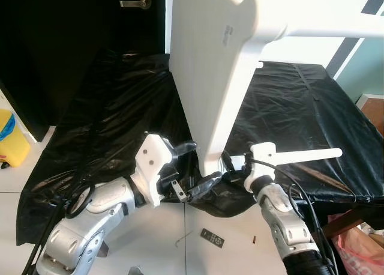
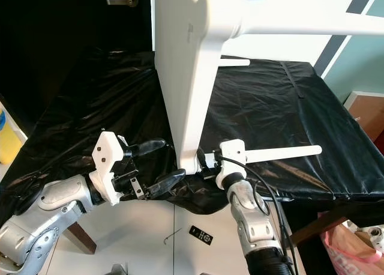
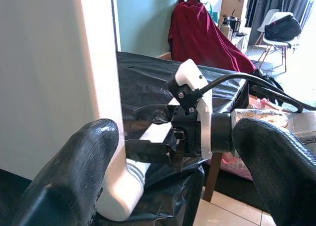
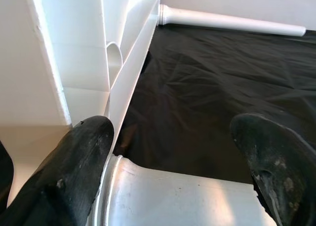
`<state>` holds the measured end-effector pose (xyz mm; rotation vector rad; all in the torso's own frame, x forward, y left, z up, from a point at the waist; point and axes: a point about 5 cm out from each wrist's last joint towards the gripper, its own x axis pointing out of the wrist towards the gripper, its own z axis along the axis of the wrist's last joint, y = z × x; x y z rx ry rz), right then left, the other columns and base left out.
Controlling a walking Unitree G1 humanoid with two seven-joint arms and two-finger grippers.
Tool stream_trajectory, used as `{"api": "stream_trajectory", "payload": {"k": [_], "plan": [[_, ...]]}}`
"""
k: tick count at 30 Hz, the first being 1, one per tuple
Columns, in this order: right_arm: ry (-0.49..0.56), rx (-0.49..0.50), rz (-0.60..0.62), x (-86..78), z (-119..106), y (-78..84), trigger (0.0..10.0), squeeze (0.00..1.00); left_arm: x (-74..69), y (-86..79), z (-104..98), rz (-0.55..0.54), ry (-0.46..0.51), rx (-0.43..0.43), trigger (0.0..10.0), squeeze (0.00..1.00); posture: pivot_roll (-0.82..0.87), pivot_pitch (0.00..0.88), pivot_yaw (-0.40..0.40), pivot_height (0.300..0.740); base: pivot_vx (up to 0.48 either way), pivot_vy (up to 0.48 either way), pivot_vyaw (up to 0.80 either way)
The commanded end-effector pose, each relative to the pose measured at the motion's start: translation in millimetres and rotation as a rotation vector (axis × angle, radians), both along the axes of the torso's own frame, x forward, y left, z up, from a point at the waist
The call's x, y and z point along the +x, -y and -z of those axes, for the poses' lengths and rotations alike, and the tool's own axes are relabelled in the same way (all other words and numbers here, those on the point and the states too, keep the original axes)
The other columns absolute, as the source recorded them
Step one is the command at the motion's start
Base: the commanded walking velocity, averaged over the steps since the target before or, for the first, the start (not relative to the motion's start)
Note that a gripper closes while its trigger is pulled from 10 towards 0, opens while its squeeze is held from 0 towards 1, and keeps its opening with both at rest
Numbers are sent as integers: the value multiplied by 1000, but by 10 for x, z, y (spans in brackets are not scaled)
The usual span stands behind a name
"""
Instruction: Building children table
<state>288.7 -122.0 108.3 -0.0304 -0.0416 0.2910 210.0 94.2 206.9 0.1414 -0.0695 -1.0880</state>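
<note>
Fingers of the left gripper [image 1: 192, 167] are standing spread wide, empty, just left of the white table panel's [image 1: 207, 77] near corner. The right gripper [image 1: 233, 166] is also gaping — its fingers have nothing between them — right of the upright panel.

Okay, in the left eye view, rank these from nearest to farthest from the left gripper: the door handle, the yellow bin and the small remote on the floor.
From the left gripper:
1. Remote, on the floor just below, slightly to the right.
2. Yellow bin, far left by the wall.
3. Door handle, up at the top on the dark door.
</note>
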Motion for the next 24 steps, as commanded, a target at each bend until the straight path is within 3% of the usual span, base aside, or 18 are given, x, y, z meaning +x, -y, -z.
{"api": "stream_trajectory", "payload": {"k": [1,4,10,11,13,21,24], "plan": [[-39,-13,-43,21,86,-122,10000,0,-69,22,6,55,-22,10,10000,0,131,37,-91,740,0,0,0],[-50,0,-67,57,95,-213,10000,0,-100,21,19,75,-37,18,10000,0,135,42,-92,740,0,0,0],[-67,63,-174,166,53,-704,10000,0,-168,19,63,109,-78,33,10000,0,134,55,-92,740,0,0,0],[-67,63,-174,166,53,-704,10000,0,-168,19,63,109,-78,33,10000,0,134,55,-92,740,0,0,0],[-75,73,-231,179,25,-920,10000,0,-168,26,63,111,-80,35,10000,0,140,59,-94,740,0,0,0],[-60,55,-318,233,-42,-1229,10000,0,-179,30,42,110,-83,38,10000,0,145,61,-96,740,0,0,0],[-56,54,-318,274,-56,-1258,10000,0,-180,32,38,109,-84,39,10000,0,145,62,-96,740,0,0,0]]}}
